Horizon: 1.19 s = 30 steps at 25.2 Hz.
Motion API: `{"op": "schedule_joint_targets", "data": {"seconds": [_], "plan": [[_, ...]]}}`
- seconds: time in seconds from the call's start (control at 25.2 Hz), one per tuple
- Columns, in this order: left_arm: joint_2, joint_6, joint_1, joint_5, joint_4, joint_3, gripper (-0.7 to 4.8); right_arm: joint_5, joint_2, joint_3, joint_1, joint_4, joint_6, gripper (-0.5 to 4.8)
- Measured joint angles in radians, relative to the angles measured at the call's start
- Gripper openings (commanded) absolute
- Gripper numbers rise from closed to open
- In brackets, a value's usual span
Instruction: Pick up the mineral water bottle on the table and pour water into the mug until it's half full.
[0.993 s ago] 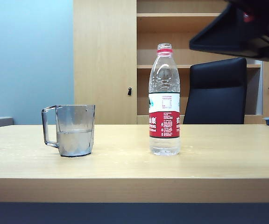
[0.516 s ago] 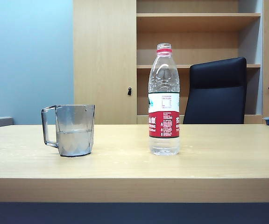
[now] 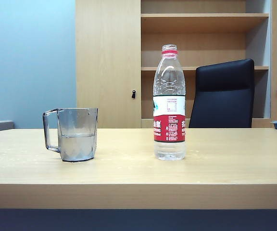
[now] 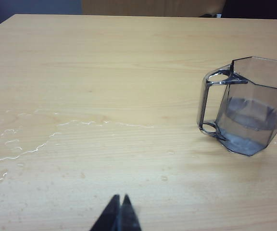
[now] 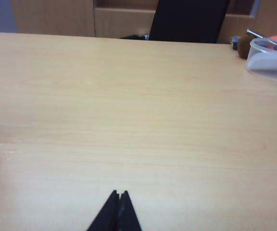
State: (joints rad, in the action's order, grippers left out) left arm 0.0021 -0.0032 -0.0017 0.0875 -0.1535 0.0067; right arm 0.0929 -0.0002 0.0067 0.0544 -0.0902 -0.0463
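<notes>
exterior view: the mineral water bottle (image 3: 169,103) stands upright, uncapped, on the table (image 3: 225,163), right of centre and a little back from the front edge; only a little liquid shows in its base.
mug: the mug (image 3: 72,134) stands left of centre, well apart from the bottle, handle toward the left edge, the water (image 3: 77,146) reaching roughly half its height.
change: a second ago a dark arm filled the upper right of this view; now no arm or gripper shows here, bottle and mug unmoved.
meaning: pour looks done and the bottle is set back down; task appears complete, arm pulled clear.
left wrist view: left gripper (image 4: 120,212) hangs over the bare front part of the tabletop, jaws pressed together, holding nothing; mug (image 4: 246,106) sits well apart from it; a thin trail of spilled droplets (image 4: 18,144) lies on the wood.
right wrist view: right gripper (image 5: 118,210) hangs over bare wood near the front edge, jaws fully closed, empty; a clear plastic tub (image 5: 272,58) sits near the far right corner; bottle not in this view.
</notes>
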Motion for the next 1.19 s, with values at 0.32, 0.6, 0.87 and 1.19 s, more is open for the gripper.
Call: {"op": "schedule_joint_targets", "data": {"seconds": [0.32,0.6,0.87,1.19], "plan": [[0.000,0.000,0.000,0.000,0.000,0.000,-0.02,-0.007,0.000,0.000,0.002,-0.074,0.000,-0.08],[0.000,0.000,0.000,0.000,0.000,0.000,-0.02,-0.007,0.000,0.000,0.002,-0.074,0.000,-0.08],[0.000,0.000,0.000,0.000,0.000,0.000,-0.02,-0.007,0.000,0.000,0.002,-0.074,0.000,-0.08],[0.000,0.000,0.000,0.000,0.000,0.000,-0.02,-0.007,0.000,0.000,0.002,-0.074,0.000,-0.08]]}}
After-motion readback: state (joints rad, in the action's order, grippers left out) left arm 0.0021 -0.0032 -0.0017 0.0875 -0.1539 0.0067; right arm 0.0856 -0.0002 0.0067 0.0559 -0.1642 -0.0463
